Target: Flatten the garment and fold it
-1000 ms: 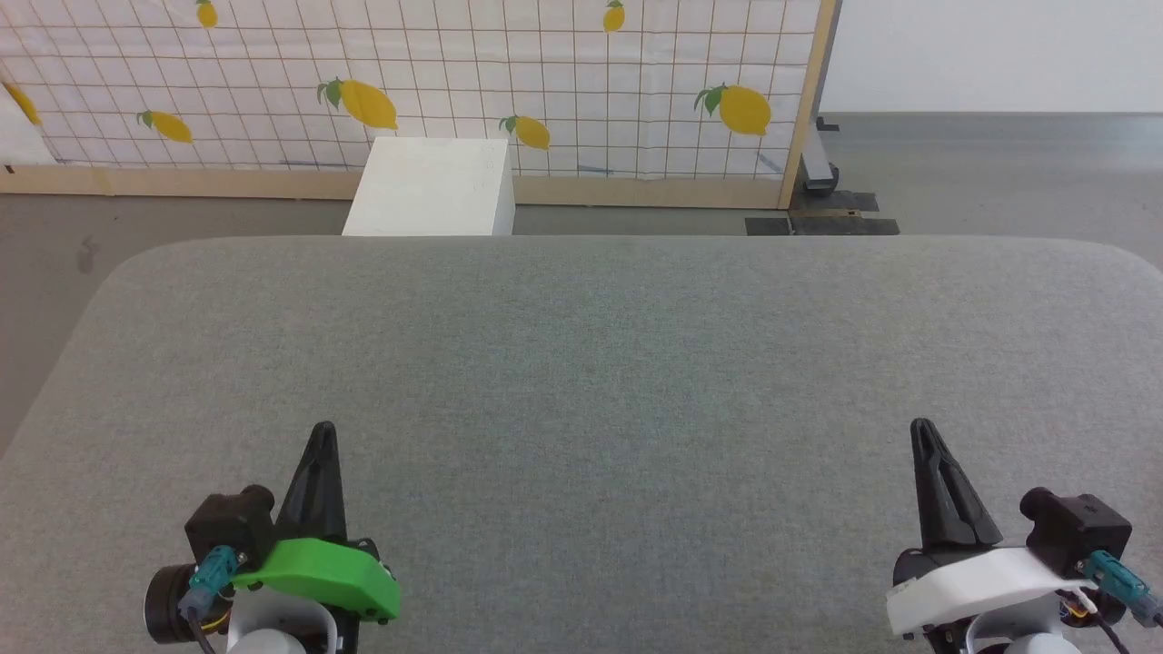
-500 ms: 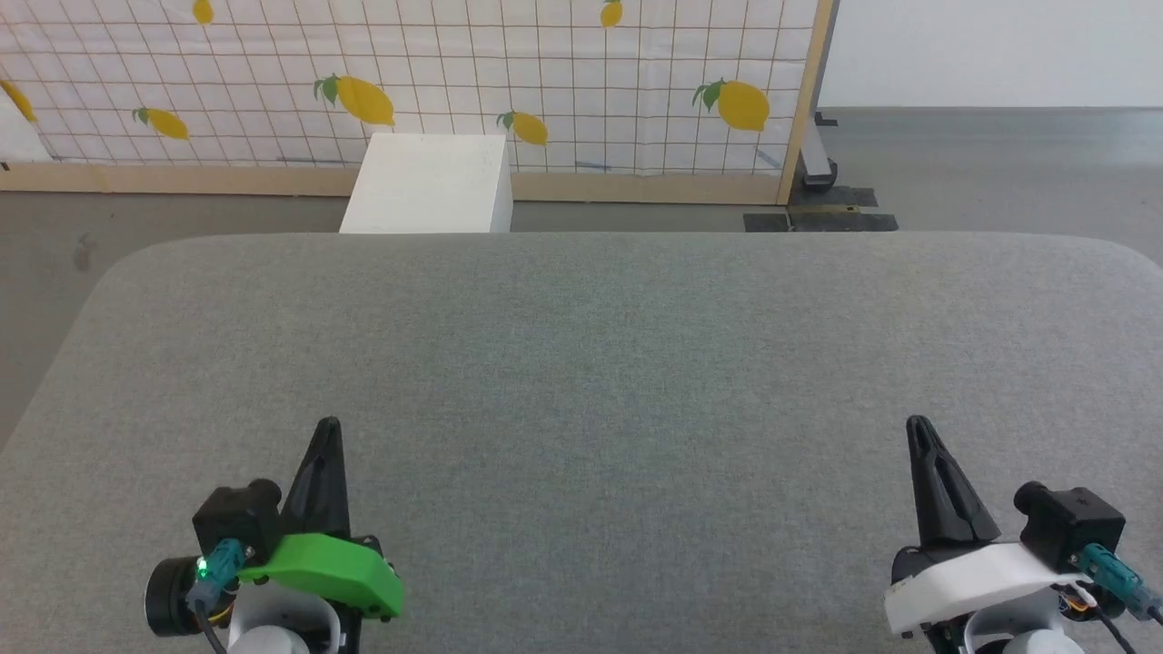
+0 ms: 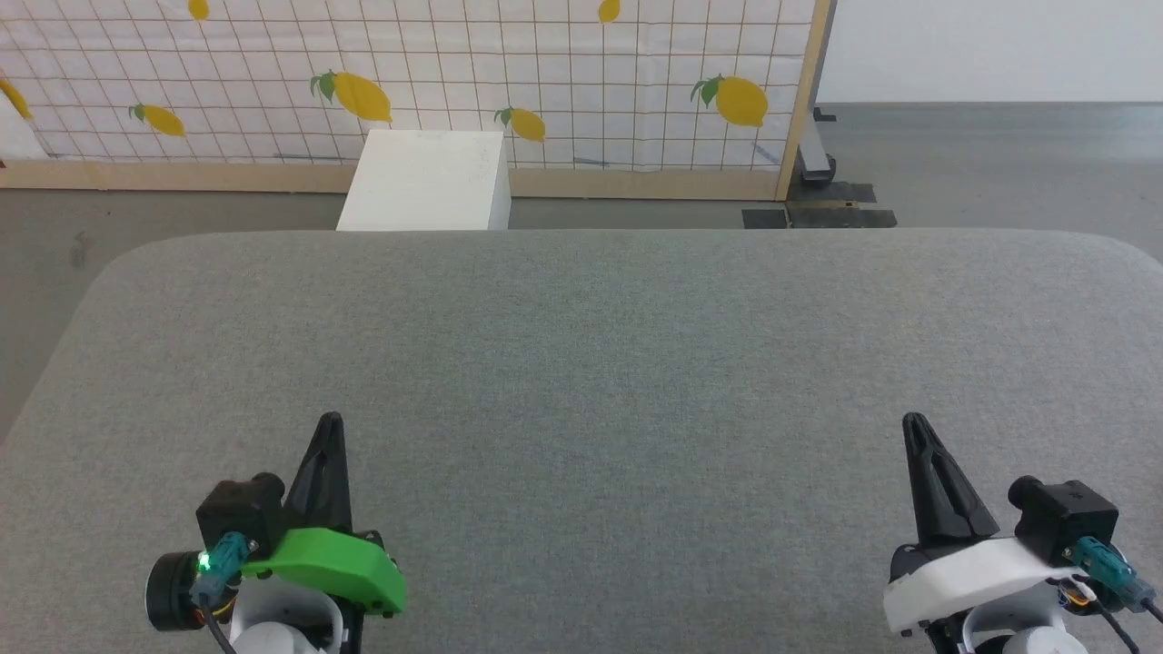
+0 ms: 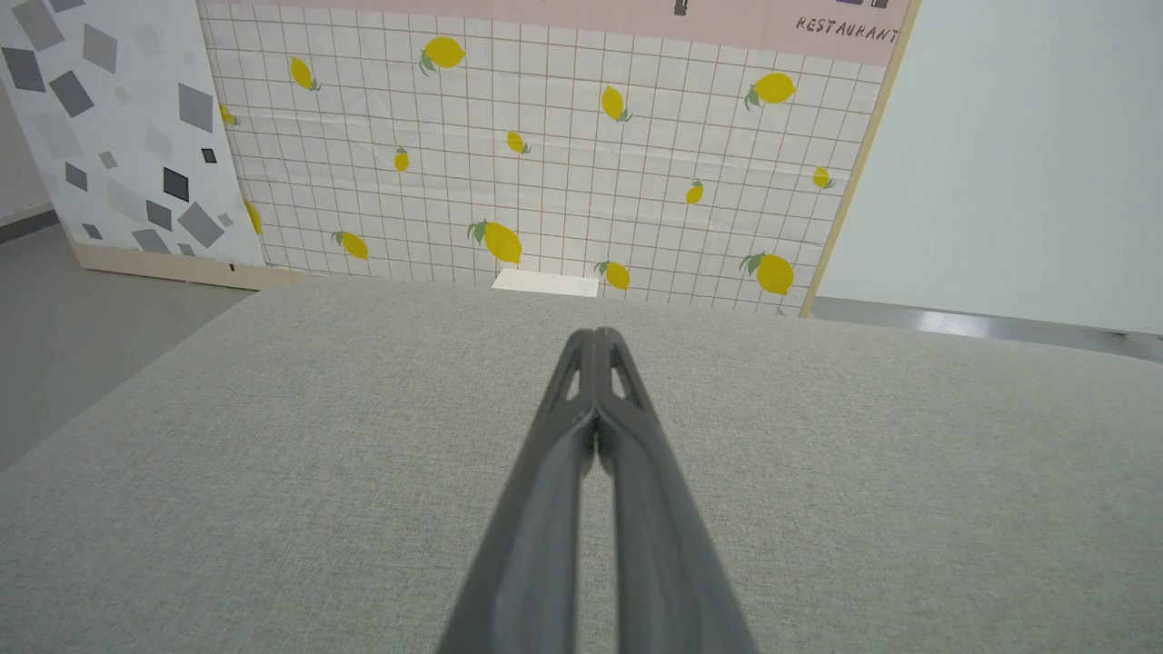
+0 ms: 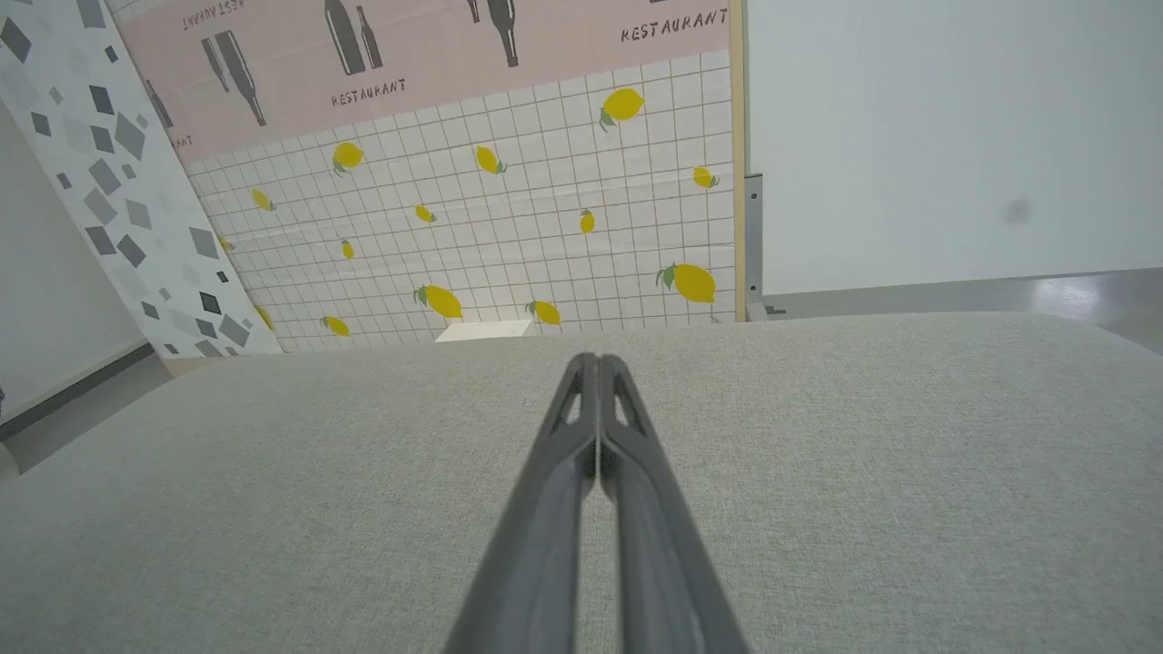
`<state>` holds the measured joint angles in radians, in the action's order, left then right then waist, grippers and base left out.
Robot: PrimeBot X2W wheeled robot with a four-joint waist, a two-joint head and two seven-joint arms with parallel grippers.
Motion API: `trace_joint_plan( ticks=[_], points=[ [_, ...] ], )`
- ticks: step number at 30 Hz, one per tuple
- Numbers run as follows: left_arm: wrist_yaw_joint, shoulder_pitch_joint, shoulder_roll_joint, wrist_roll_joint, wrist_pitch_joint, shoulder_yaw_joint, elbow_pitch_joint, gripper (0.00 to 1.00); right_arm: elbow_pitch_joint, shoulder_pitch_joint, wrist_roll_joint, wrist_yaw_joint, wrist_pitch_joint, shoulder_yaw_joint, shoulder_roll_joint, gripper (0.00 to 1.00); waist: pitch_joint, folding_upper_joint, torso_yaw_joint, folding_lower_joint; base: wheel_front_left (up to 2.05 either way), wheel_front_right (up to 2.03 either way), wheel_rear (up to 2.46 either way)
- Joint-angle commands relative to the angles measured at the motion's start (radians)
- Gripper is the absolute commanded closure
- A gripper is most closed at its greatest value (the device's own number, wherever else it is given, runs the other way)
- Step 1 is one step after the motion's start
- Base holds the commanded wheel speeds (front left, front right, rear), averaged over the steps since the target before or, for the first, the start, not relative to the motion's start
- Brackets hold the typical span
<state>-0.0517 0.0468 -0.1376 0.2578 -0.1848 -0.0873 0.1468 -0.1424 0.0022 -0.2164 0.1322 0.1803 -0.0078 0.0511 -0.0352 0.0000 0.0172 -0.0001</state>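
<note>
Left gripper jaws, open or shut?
Shut: the left gripper has its two dark fingers pressed together at the tips, nothing between, over the grey fabric-covered table.

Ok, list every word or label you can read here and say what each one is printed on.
"RESTAURANT": printed twice on the pink banner above the lemon-tile backdrop, right wrist view.
"RESTAURANT": same banner, top right of the left wrist view.
A third print at the banner's upper left in the right wrist view is an upside-down "RESTAURANT".
</note>
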Motion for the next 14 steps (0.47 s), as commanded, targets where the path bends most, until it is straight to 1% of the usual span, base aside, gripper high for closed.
trace_joint_plan(
  ticks=[1, 14],
  points=[
    [0.008, -0.013, 0.005, -0.020, 0.007, 0.004, -0.009, 1.00, 0.010, -0.001, 0.016, 0.000, -0.006, 0.001, 0.000, 1.00, 0.001, 0.0000, 0.000, 0.0001, 0.00, 0.00, 0.00],
    [0.014, -0.018, 0.017, -0.055, 0.033, 0.016, -0.029, 1.00, 0.029, -0.001, 0.045, -0.001, -0.031, 0.002, 0.000, 1.00, 0.006, 0.0000, -0.003, 0.0001, 0.00, 0.00, 0.00]
  ],
)
